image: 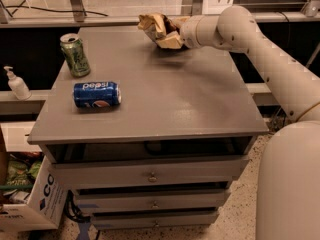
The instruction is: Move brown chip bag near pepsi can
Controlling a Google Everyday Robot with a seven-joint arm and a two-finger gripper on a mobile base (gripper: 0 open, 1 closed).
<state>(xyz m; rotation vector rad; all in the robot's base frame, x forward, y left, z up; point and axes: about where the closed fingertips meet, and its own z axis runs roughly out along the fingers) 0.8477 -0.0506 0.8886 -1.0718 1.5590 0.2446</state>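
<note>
The brown chip bag (152,25) is sitting crumpled at the far edge of the grey cabinet top (165,104), a little right of the middle, and the gripper (171,38) is resting right against its near right side. The gripper is closing on the bag. The bag's tan ends are sticking up and to the left of the gripper, with a darker patch showing between them. Behind the gripper, the white arm (260,49) is reaching in from the right, bending at a rounded joint above the far right corner. From there it is sloping down towards the robot's pale body (290,184), which is filling the lower right corner of the view. Out across the top, well apart from the bag, the pepsi can (97,94) is lying on its side near the left edge, its lettering reading upside down to the camera. Just beyond it, a green can (75,55) is standing upright by the left edge. Below the top, drawers (150,173) with small knobs are showing one under another. Off to the left, a white pump bottle (16,83) is standing on a ledge, and a cardboard box (30,204) is sitting on the floor
</note>
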